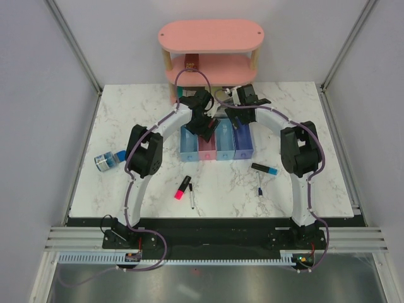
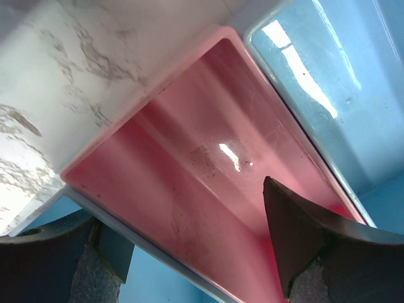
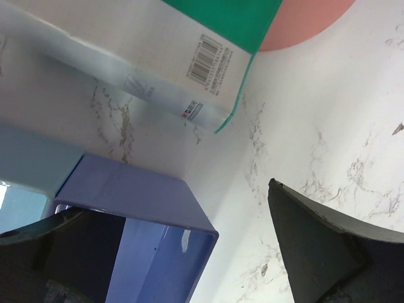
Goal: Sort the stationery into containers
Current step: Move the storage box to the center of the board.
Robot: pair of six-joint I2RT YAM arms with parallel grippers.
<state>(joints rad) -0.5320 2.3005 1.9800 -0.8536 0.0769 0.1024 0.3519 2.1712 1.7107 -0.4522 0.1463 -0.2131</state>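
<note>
The containers are four joined trays at mid-table: light blue, pink, light blue, purple-blue. My left gripper hovers open over the far end of the pink tray. Nothing is between its fingers, and the pink tray's visible part holds nothing. My right gripper is open and empty at the far end of the purple-blue tray. Loose stationery lies nearer the bases: a pink highlighter, a thin pen, a black-and-blue highlighter, another thin pen, and a blue-capped bottle at the left.
A pink oval shelf stands at the back with a brown box on its lower level. A green-and-white box lies just beyond the purple-blue tray, beside the shelf's base. Grey walls enclose the marble table.
</note>
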